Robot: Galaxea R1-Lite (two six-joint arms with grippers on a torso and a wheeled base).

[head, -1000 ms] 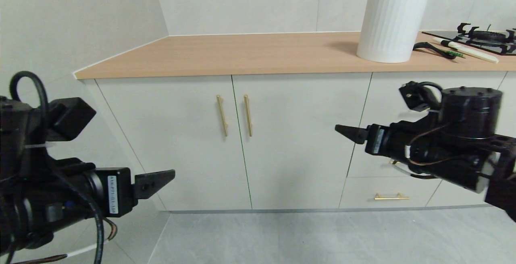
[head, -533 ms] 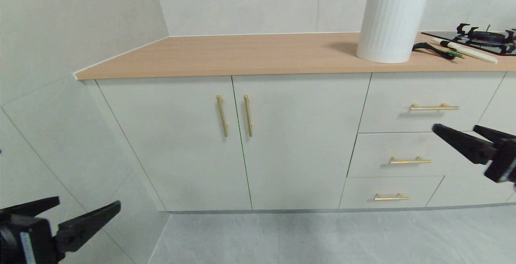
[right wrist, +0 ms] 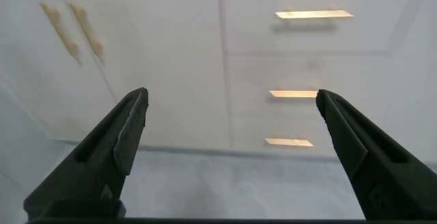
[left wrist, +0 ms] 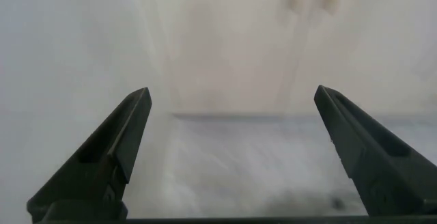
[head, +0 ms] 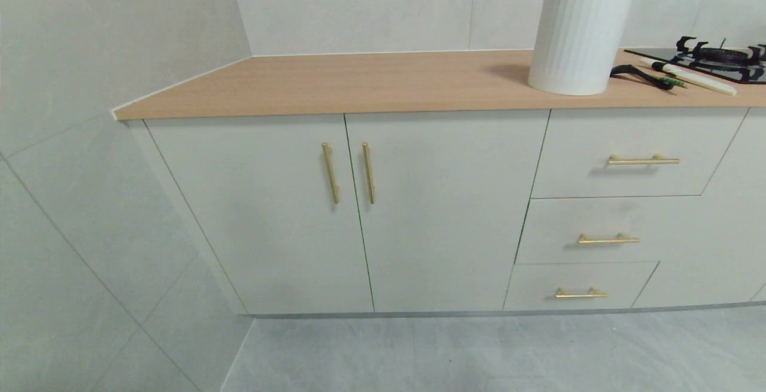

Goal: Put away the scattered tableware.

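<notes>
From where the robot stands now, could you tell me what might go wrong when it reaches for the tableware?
The utensils lie close beside the tall white ribbed container, so a reach might knock it over. They also lie at the edge of the hob, where a gripper could snag the black grate.

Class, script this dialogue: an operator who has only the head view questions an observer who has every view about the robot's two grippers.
Operator: Is the left gripper holding any tableware?
Observer: No. The left gripper is open and empty.
Operator: Where is the right gripper pointing?
Observer: The right gripper, which is open, points at the drawers of the cabinet front.
</notes>
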